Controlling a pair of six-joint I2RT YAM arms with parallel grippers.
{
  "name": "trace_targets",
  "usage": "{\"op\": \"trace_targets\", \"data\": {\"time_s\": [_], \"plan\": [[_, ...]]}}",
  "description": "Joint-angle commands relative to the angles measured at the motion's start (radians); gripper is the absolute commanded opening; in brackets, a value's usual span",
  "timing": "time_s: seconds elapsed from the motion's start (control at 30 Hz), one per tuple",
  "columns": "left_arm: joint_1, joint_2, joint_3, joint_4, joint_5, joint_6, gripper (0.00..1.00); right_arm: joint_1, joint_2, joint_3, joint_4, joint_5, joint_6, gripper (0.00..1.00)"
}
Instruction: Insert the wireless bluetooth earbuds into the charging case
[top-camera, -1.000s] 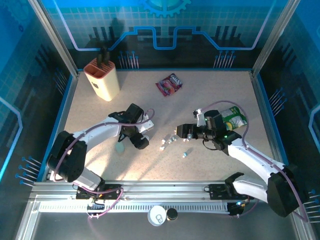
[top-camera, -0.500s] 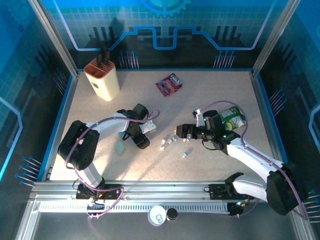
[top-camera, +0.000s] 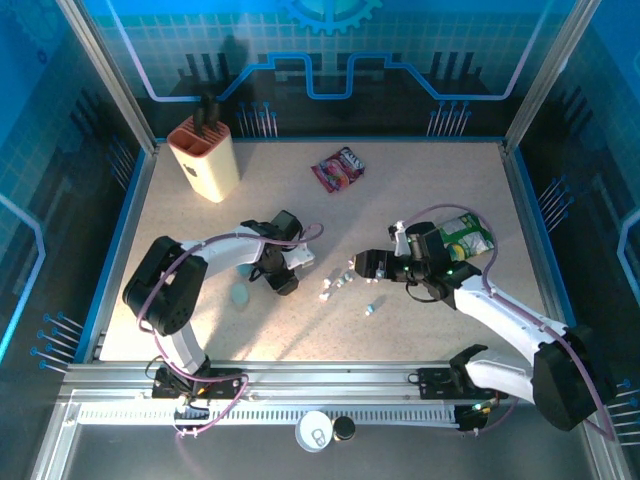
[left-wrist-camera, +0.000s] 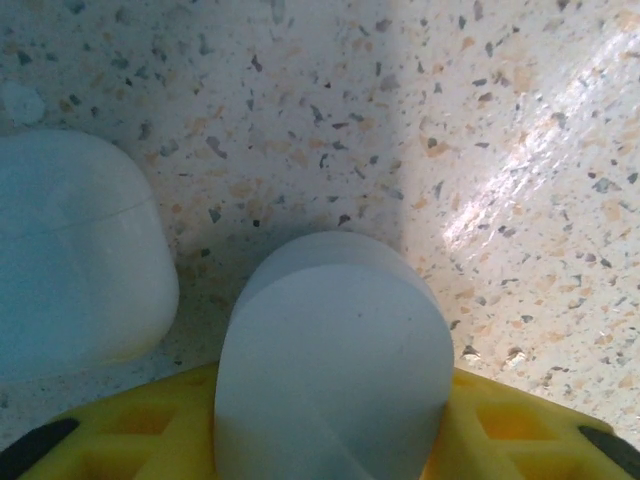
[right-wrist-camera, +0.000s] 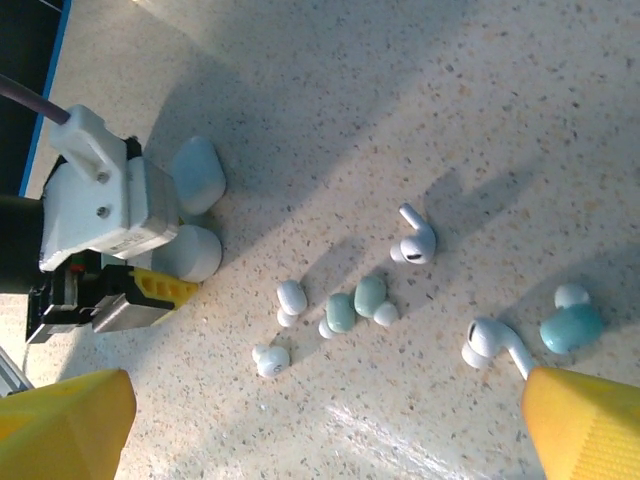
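Yellow finger pads (left-wrist-camera: 150, 425) of the left claw (top-camera: 283, 279) stand against both flanks of a white case (left-wrist-camera: 335, 360), a rounded pebble shape that sits on the speckled desk (left-wrist-camera: 480, 120). No gap shows between pad and shell on either side, and the claw is still closing onto it. Just beside it, to the left in the wrist view, lies a pale blue case (left-wrist-camera: 70, 265), apart from the pads.

The right claw (top-camera: 361, 266) hangs low over the middle of the desk with its jaws spread wide and nothing between them. Its two yellow fingertips (right-wrist-camera: 585, 425) sit in the lower corners of its wrist view.

The earbuds (right-wrist-camera: 345, 310) lie loose on the bare desk between the two claws. White and teal ones form a tight cluster. A white stemmed bud (right-wrist-camera: 415, 240) lies a little apart from it, and a second stemmed bud rests next to a teal bud (right-wrist-camera: 572, 328), close to the right claw's fingertip.

Toward the back of the desk stand a cream knife block (top-camera: 205, 160) and a red snack packet (top-camera: 338, 170). A green bag (top-camera: 463, 238) lies behind the right arm.
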Motion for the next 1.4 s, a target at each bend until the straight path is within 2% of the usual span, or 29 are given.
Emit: {"op": "trace_targets", "data": {"time_s": [0.0, 0.2, 0.33, 0.43, 0.53, 0.63, 0.83, 1.2, 1.37], "plan": [[-0.025, -0.05, -0.013, 0.005, 0.04, 0.007, 0.43, -0.042, -0.017, 0.02, -0.035, -0.099, 0.053, 1.0], [-0.036, -0.195, -0.077, 0.153, 0.131, 0.048, 0.41, -0.121, 0.016, -0.034, 0.147, -0.362, 0.219, 0.99], [-0.055, -0.282, -0.133, 0.294, 0.224, 0.084, 0.38, -0.122, 0.069, -0.017, 0.194, -0.456, 0.25, 0.93], [-0.072, -0.301, -0.133, 0.344, 0.273, 0.094, 0.38, -0.119, 0.12, -0.03, 0.277, -0.515, 0.294, 0.83], [-0.099, -0.297, -0.118, 0.358, 0.293, 0.117, 0.38, -0.1, 0.173, -0.049, 0.4, -0.562, 0.368, 0.79], [-0.119, -0.282, -0.099, 0.362, 0.308, 0.122, 0.38, -0.067, 0.21, -0.051, 0.467, -0.57, 0.399, 0.76], [-0.154, -0.268, -0.083, 0.381, 0.311, 0.134, 0.39, -0.011, 0.258, -0.031, 0.47, -0.557, 0.399, 0.71], [-0.175, -0.243, -0.061, 0.37, 0.292, 0.145, 0.39, 0.035, 0.327, 0.004, 0.487, -0.567, 0.409, 0.56], [-0.179, -0.243, -0.065, 0.378, 0.291, 0.145, 0.39, 0.036, 0.328, 0.011, 0.48, -0.571, 0.412, 0.38]]}}
